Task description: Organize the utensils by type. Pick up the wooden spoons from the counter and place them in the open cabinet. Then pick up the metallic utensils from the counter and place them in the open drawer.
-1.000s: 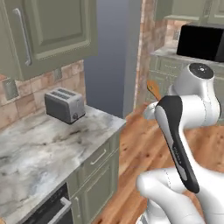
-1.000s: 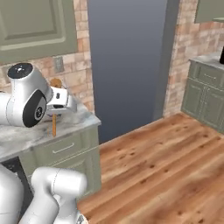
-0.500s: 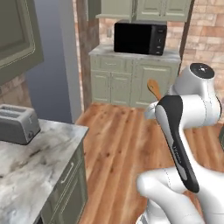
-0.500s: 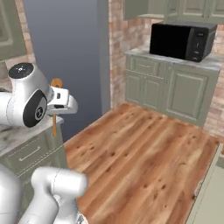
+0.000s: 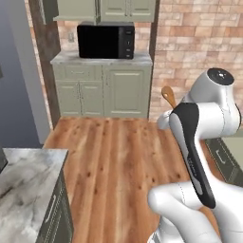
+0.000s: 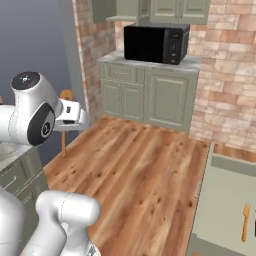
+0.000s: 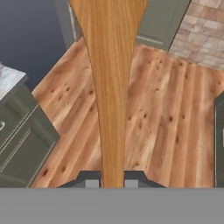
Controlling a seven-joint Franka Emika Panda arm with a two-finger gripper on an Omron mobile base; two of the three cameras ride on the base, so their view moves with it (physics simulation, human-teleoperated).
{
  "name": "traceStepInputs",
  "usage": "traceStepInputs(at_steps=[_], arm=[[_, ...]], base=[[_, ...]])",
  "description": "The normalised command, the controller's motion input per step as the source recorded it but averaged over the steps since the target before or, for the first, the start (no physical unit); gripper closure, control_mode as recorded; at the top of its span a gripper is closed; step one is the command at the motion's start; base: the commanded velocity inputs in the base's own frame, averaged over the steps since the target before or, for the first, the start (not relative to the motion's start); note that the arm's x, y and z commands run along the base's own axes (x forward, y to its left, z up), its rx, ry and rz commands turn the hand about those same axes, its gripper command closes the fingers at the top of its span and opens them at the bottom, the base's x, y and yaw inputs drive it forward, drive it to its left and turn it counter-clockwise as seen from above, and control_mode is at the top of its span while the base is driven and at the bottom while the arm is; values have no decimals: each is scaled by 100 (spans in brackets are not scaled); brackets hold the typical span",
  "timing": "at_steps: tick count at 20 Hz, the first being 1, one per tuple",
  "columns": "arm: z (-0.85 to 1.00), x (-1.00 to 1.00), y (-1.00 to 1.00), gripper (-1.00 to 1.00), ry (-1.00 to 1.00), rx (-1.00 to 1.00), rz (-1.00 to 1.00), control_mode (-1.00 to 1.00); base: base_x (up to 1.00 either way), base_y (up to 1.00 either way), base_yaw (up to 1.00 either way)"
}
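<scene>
1 wooden spoon [image 7: 111,87] in the hand [image 7: 111,181]: jaws narrow, pinched on the handle, one dark tip each side. Smooth orange-tan wood with a straight grain, thin at the grip and flaring wide toward the far end. In the left base view its round bowl [image 5: 167,94] pokes up behind the white arm; in the right base view the handle [image 6: 63,141] hangs down below the hand and the bowl end sits above it. Spoon is carried in the air over the floor, touching no surface.

1 bench [image 5: 26,190] corner at near left: grey-white marbled stone with darker veins, on sage-green base cabinets with bar handles.

1 black microwave [image 6: 155,44] on a far counter against the brick wall, boxy and glossy. Below it, sage-green panelled base cabinets [image 5: 102,90]; matching wall cabinets [image 6: 165,10] above.

1 open drawer [image 6: 225,200] at near right: wide, shallow, flat greyish-green inside. 1 small orange fork-shaped item [image 6: 245,220] lies in it near the right edge; too small to make out the material.

Floor [image 6: 145,170]: warm wood planks with knots. Walls are reddish brick.
</scene>
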Motion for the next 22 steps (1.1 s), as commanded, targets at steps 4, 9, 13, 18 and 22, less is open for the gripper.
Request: traceStepInputs(at_steps=[4, 9, 13, 18, 22], arm=[[0, 0, 0, 100, 0, 0, 0, 100], [0, 0, 0, 100, 0, 0, 0, 100], [0, 0, 0, 100, 0, 0, 0, 100], [0, 0, 0, 100, 0, 0, 0, 100], [0, 0, 0, 100, 0, 0, 0, 100]], base=[[0, -9, -10], [0, -7, -4], [52, 0, -6], [99, 0, -6], [100, 0, -6]])
